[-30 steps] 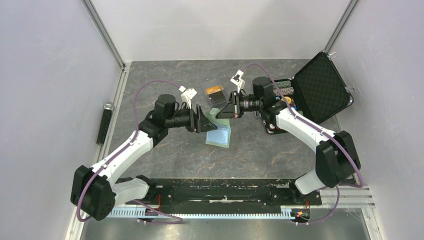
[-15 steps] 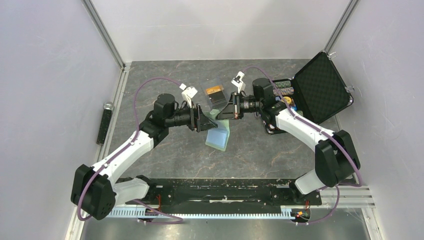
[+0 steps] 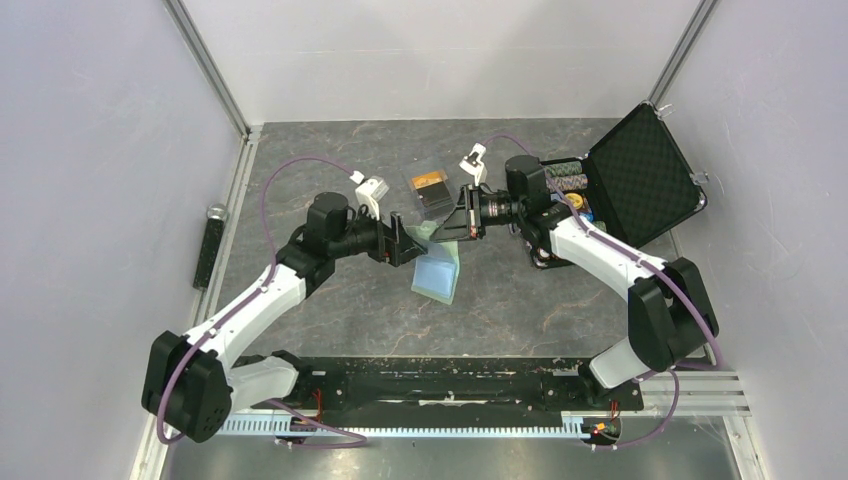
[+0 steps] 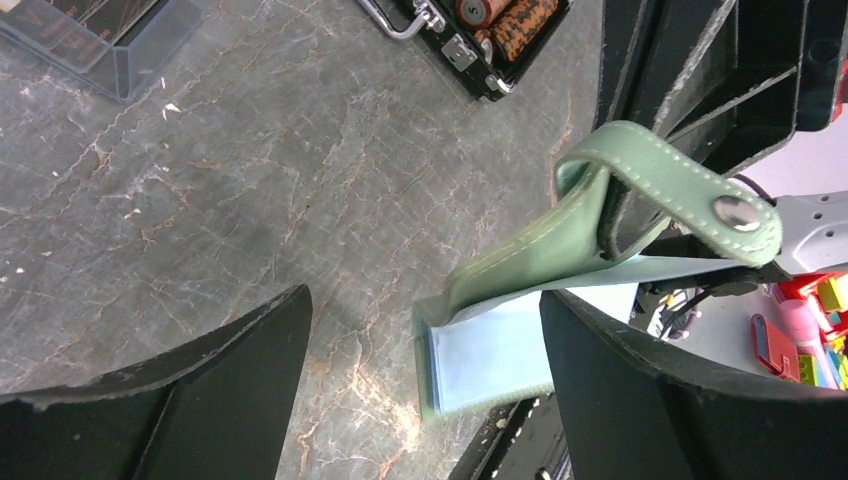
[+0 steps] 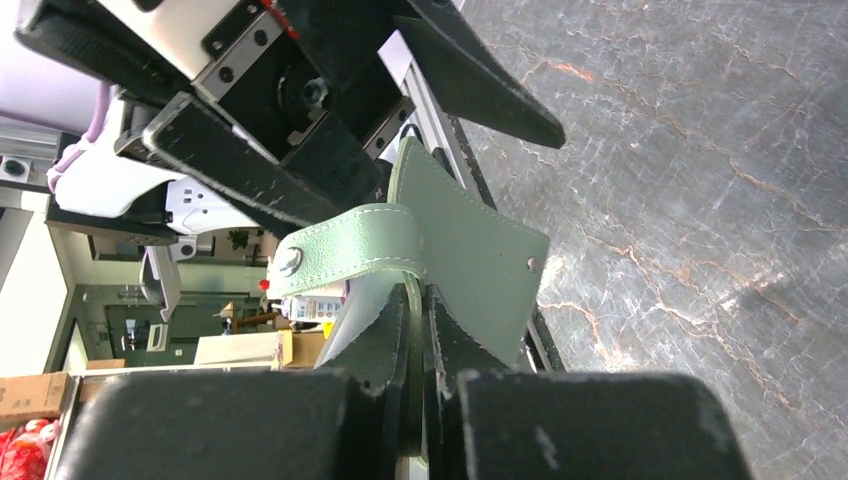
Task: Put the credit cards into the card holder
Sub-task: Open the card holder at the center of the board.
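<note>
The card holder, a pale green wallet (image 3: 438,275), hangs open above the table with its light blue pocket (image 4: 490,355) facing up. My right gripper (image 3: 452,228) is shut on its raised upper flap (image 5: 470,270), and the snap tab (image 4: 690,190) curls over beside it. My left gripper (image 4: 422,300) is open and empty, just left of the wallet, with the raised flap ahead of its fingers. The credit cards (image 3: 430,188), orange-gold and dark, sit in a clear box behind the grippers. The box (image 4: 90,40) also shows in the left wrist view.
A large black hard case (image 3: 640,180) stands open at the back right with striped poker chips (image 3: 565,175) inside. Its front edge with chips (image 4: 490,30) shows in the left wrist view. A black bar (image 3: 210,250) lies by the left wall.
My left gripper has drawn back slightly to the left, away from the wallet. My right gripper still holds the raised flap in about the same place.
</note>
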You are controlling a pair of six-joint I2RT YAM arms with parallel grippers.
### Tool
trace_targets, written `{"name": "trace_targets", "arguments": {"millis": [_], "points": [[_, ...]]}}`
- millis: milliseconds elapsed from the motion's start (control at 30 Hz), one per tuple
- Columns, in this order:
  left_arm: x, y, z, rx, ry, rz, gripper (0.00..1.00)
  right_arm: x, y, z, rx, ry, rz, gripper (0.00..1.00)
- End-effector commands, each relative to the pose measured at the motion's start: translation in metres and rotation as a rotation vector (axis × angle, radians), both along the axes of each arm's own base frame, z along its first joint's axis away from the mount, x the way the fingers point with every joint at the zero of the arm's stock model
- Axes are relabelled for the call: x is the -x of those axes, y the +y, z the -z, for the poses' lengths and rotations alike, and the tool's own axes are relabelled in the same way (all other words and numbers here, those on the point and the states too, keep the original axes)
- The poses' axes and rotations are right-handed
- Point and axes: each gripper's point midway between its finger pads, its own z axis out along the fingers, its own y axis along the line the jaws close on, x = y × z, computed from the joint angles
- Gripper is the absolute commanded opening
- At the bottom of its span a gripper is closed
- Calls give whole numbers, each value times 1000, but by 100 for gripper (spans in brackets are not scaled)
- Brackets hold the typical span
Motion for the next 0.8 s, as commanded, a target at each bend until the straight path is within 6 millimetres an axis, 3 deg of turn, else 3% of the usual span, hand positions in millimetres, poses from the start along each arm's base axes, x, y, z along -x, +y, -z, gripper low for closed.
{"name": "trace_targets", "arguments": {"millis": [0,133,467,633,767], "points": [[-16,7,-22,81,-152,18,89,10,4,-29,-86,-46,-100,0],[-4,2,-39,192,-149,123,82,11,5,-28,-95,-48,-120,0],[4,-7,-47,262,-54,219,69,11,8,-22,-108,-21,-153,0],[6,-10,-50,280,-17,246,44,7,8,-20,-103,-28,-133,0],[7,-9,-51,288,21,250,4,0,8,-18,-84,-50,-85,1]]}}
